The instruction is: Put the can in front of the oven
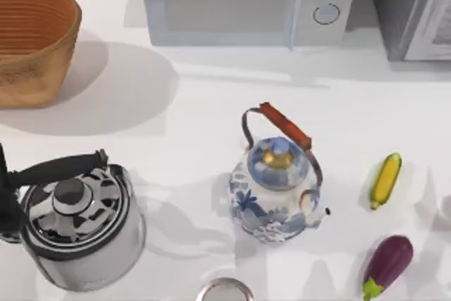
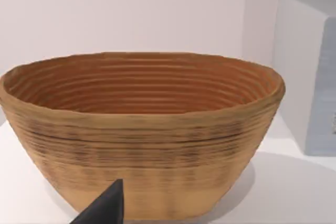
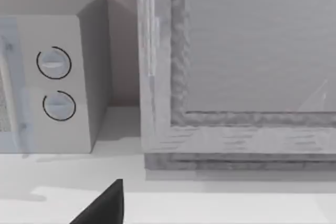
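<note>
Nothing's done yet as far as I can judge. The spot on the worktop (image 1: 232,96) in front of the oven (image 1: 246,1) is bare, I can't spot the can, and I can't tell either claw's state.

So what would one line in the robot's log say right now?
left gripper: facing basket | right gripper: facing oven, grey appliance | table: steel kettle, blue kettle, corn, eggplant
</note>
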Robot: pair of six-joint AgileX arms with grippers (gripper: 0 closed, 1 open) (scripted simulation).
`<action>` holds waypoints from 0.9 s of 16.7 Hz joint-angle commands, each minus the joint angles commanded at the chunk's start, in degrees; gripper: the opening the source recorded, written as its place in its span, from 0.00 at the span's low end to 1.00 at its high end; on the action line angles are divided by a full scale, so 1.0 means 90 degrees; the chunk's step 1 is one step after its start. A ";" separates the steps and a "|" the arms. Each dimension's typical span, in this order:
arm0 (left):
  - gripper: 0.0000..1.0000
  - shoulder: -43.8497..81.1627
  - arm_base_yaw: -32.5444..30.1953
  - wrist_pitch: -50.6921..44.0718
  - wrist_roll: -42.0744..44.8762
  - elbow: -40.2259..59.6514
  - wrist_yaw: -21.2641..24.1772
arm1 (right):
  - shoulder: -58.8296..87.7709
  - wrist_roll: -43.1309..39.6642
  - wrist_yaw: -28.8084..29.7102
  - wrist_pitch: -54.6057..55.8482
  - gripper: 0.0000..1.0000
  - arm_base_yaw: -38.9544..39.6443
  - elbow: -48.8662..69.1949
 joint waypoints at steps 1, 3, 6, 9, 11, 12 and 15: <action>1.00 0.0000 0.0000 0.0000 0.0000 0.0000 0.0000 | 0.0000 0.0000 0.0000 0.0000 1.00 0.0000 0.0000; 1.00 0.0050 0.0008 -0.0041 0.0054 0.0063 0.0003 | 0.0000 0.0000 0.0000 0.0000 1.00 0.0000 0.0000; 1.00 0.0537 0.0112 -0.0435 0.0533 0.0629 0.0004 | 0.0000 0.0000 0.0000 0.0000 1.00 0.0000 0.0000; 1.00 0.1530 0.0360 -0.1215 0.1373 0.1563 -0.0033 | 0.0000 0.0000 0.0000 0.0000 1.00 0.0000 0.0000; 1.00 0.2448 0.0587 -0.1910 0.2062 0.2286 -0.0074 | 0.0000 0.0000 0.0000 0.0000 1.00 0.0000 0.0000; 1.00 0.2972 0.0711 -0.2298 0.2431 0.2662 -0.0094 | 0.0000 0.0000 0.0000 0.0000 1.00 0.0000 0.0000; 1.00 0.4742 0.1094 -0.3557 0.3577 0.3814 -0.0146 | 0.0000 0.0000 0.0000 0.0000 1.00 0.0000 0.0000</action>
